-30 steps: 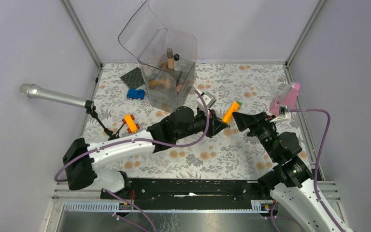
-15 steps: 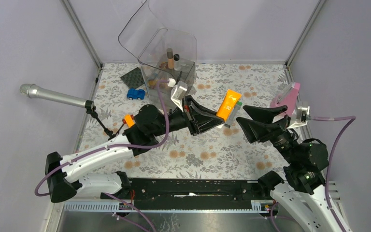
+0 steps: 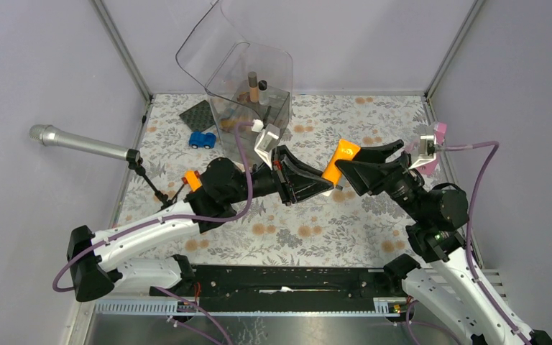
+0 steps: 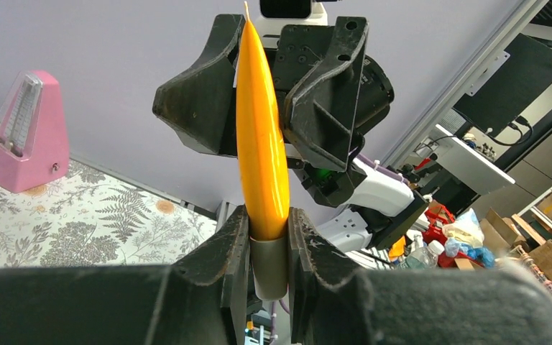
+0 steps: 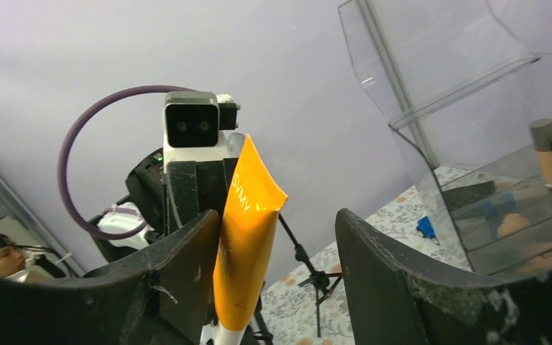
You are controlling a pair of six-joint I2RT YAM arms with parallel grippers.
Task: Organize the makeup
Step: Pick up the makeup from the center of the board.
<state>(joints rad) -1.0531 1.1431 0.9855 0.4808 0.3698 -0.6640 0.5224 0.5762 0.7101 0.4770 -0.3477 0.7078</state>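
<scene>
An orange tube [image 3: 340, 159] with a grey cap hangs in the air over the middle of the floral mat, tilted. My left gripper [image 3: 328, 185] is shut on the cap, seen clamped between both pads in the left wrist view [image 4: 268, 230]. My right gripper [image 3: 356, 162] faces it from the right, open, with the tube's orange body [image 5: 248, 237] between its fingers. That body lies against one finger [image 5: 187, 273], while the other finger [image 5: 381, 266] stands well apart. More makeup, small bottles [image 3: 256, 89], stands inside the clear container [image 3: 241, 136].
A silver microphone [image 3: 79, 142] on a black stand is at the left. A blue toy car [image 3: 201, 139] and a dark plate [image 3: 198, 115] lie near the container. An orange toy [image 3: 191, 179] sits by the left arm. A pink metronome [image 3: 440, 131] stands at the right wall.
My left arm lifted the tube and turned it upward. The right gripper swung left until its fingers straddle the tube, and its jaws have narrowed somewhat.
</scene>
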